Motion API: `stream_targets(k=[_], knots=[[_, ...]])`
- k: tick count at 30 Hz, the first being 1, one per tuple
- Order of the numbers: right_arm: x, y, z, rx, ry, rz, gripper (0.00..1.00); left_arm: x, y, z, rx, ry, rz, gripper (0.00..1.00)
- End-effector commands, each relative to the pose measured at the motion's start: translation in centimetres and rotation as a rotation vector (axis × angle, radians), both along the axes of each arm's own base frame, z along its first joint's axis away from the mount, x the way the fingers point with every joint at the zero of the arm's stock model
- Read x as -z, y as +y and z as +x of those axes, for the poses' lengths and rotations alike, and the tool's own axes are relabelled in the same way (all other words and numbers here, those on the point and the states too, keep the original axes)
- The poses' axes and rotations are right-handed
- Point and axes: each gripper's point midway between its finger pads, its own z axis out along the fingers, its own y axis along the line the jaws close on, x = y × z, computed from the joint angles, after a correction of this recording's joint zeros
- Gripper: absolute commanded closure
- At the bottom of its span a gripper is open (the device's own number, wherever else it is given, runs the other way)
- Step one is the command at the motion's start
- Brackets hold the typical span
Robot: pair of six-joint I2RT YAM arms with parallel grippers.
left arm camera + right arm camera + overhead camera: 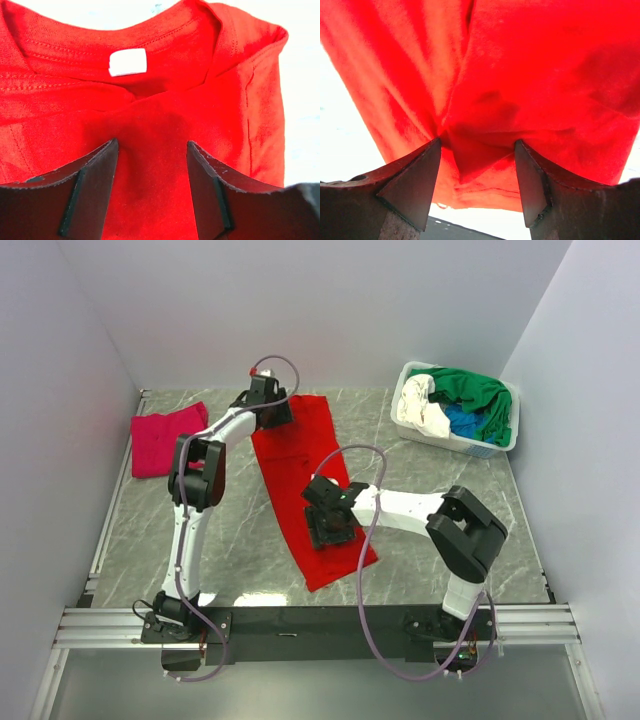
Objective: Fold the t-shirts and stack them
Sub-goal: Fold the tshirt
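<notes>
A bright red t-shirt (305, 465) lies on the table as a long folded strip, running from the back centre toward the front. My left gripper (274, 414) stands open at its collar end. In the left wrist view the left gripper (152, 145) has its tips down on flat red cloth, just short of the collar with its white label (127, 62). My right gripper (330, 528) is open over the hem end. In the right wrist view the right gripper (477, 143) has a small fold of the red t-shirt (530, 75) between its tips. A folded magenta-pink t-shirt (165, 438) lies at the back left.
A white plastic basket (478, 447) at the back right holds green (478, 392), white (420, 410) and blue (463, 423) t-shirts in a heap. Grey walls close in the left, back and right. The black rail with the arm bases runs along the near edge.
</notes>
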Motion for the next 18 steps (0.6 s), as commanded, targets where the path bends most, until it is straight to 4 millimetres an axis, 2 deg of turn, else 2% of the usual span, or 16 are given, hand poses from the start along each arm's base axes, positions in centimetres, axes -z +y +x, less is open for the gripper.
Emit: stream_targets(k=[1,4,5,7,8,9,13,14,15,16,17,18], knots=[[-0.1,2.3,-0.4,-0.05,0.012,0.051,0.33,-3.0,-1.4,1.9,0.044,-0.078,-0.038,0.36],[-2.0,2.0,0.1,-0.043,-0.046,0.048,0.32,-7.4,-2.0,2.9,0.048,-0.162,-0.076,0.34],[-3.4,1.9,0.4,-0.029,-0.079,0.067,0.32,-10.3,-2.2,3.0,0.046,-0.215,-0.086,0.33],[-4.6,1.0,0.7,-0.006,-0.124,0.061,0.32,-13.0,-2.2,2.6,0.039,-0.263,-0.092,0.3],[-6.0,0.7,0.6,0.006,-0.153,0.088,0.32,-16.2,-2.2,1.9,0.04,-0.312,-0.104,0.29],[-6.2,-0.1,0.5,0.02,-0.161,0.078,0.32,-16.0,-1.9,1.2,0.026,-0.309,-0.1,0.27],[-7.9,-2.2,0.0,0.059,-0.219,0.09,0.32,-18.2,-0.9,-2.7,0.016,-0.3,-0.113,0.24],[-7.2,-3.0,-0.4,0.067,-0.213,0.075,0.32,-16.3,-0.6,-3.7,0.015,-0.251,-0.097,0.25],[-7.0,-3.2,-0.5,0.071,-0.218,0.076,0.32,-15.6,-0.4,-4.4,0.012,-0.223,-0.094,0.24],[-6.9,-3.6,-0.6,0.078,-0.226,0.078,0.32,-14.3,-0.1,-5.3,0.011,-0.179,-0.08,0.25],[-6.1,-4.2,-1.1,0.082,-0.213,0.066,0.32,-12.3,0.2,-6.4,0.011,-0.131,-0.064,0.25],[-5.9,-4.1,-1.0,0.086,-0.219,0.075,0.32,-11.3,0.4,-7.0,0.009,-0.108,-0.059,0.25]])
